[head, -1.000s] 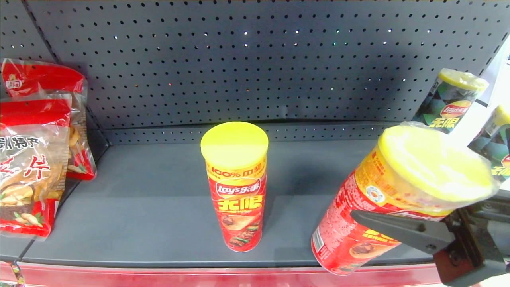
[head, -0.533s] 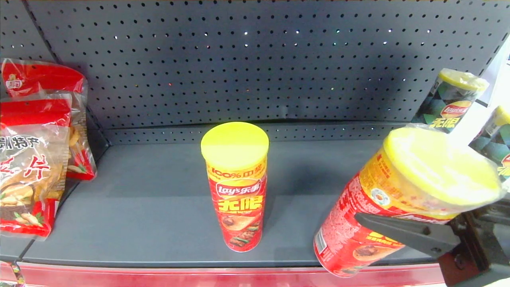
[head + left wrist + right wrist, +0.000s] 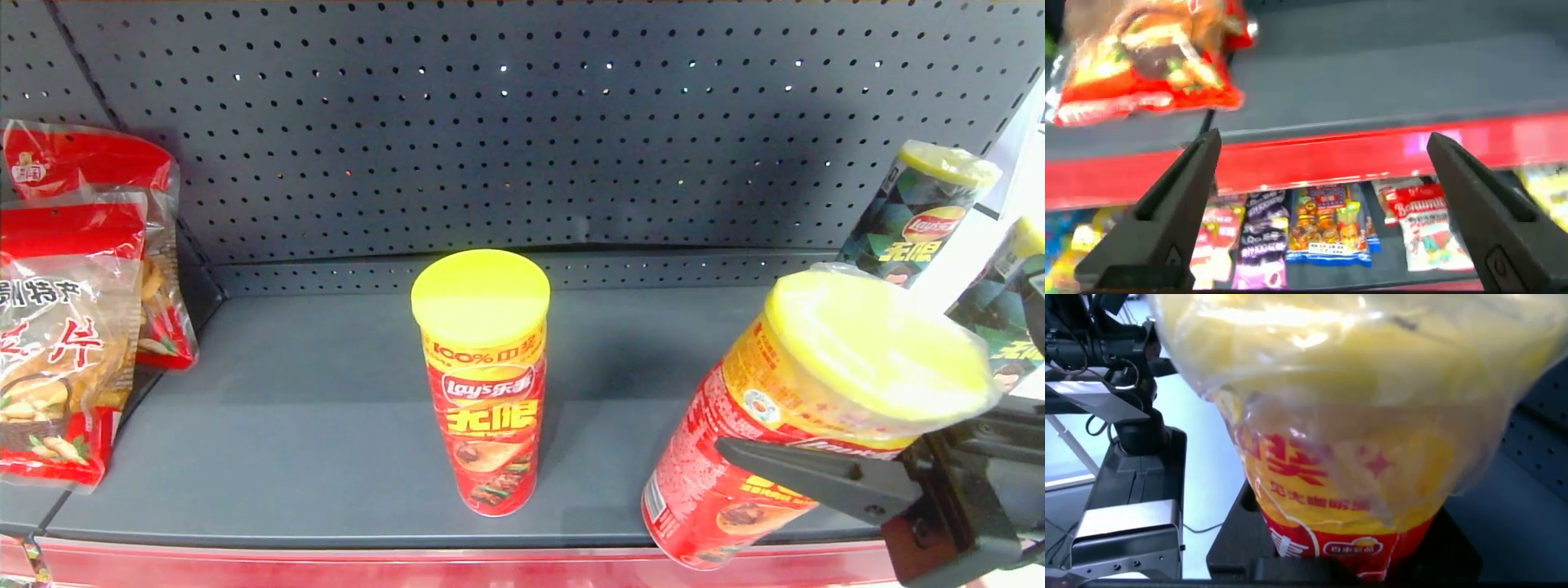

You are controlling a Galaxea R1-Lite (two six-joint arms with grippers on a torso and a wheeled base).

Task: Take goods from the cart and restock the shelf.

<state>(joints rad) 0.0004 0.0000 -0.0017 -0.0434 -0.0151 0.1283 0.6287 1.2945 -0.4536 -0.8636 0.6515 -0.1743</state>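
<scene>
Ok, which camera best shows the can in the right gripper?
Head view: the whole can shows, tilted, in the right gripper. The right wrist view gives its wrapped lid and upper label close up; the left wrist view faces the shelf edge.

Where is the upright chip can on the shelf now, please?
In the head view the upright chip can stands centrally on the shelf, near its front, left of the tilted can in the right gripper.

We face a dark grey perforated back panel [image 3: 522, 131], where pinpoints of light glint through some of the holes. Below it lies the grey shelf [image 3: 310, 425] with its red front edge [image 3: 367, 565]. Off to one side we see a pale floor [image 3: 1208, 474] and a black equipment stand [image 3: 1135, 474].
</scene>
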